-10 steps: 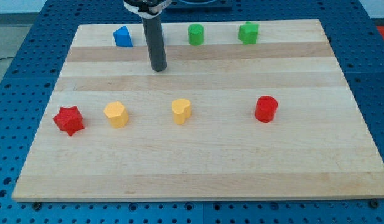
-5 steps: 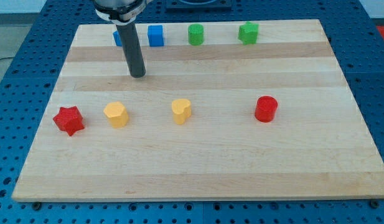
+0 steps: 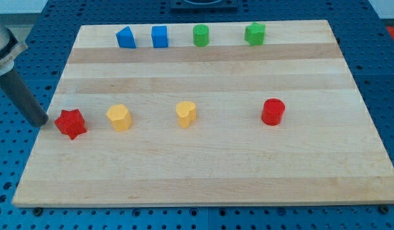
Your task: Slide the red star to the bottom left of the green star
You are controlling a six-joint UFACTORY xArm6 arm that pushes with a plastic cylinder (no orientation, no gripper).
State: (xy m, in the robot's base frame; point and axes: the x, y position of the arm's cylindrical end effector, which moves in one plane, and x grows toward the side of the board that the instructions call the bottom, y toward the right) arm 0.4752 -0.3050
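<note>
The red star (image 3: 70, 123) lies near the wooden board's left edge. The green star (image 3: 255, 33) sits at the view's top right of the board. My tip (image 3: 39, 121) is at the board's left edge, just left of the red star, close to it; I cannot tell whether they touch. The rod slants up to the view's upper left.
A yellow block (image 3: 119, 117) and a yellow heart-like block (image 3: 186, 114) lie right of the red star. A red cylinder (image 3: 272, 112) is at mid right. Along the top are two blue blocks (image 3: 126, 37) (image 3: 159, 36) and a green cylinder (image 3: 201, 35).
My tip moved from the upper middle of the board down and left to the left edge, beside the red star. No block has moved.
</note>
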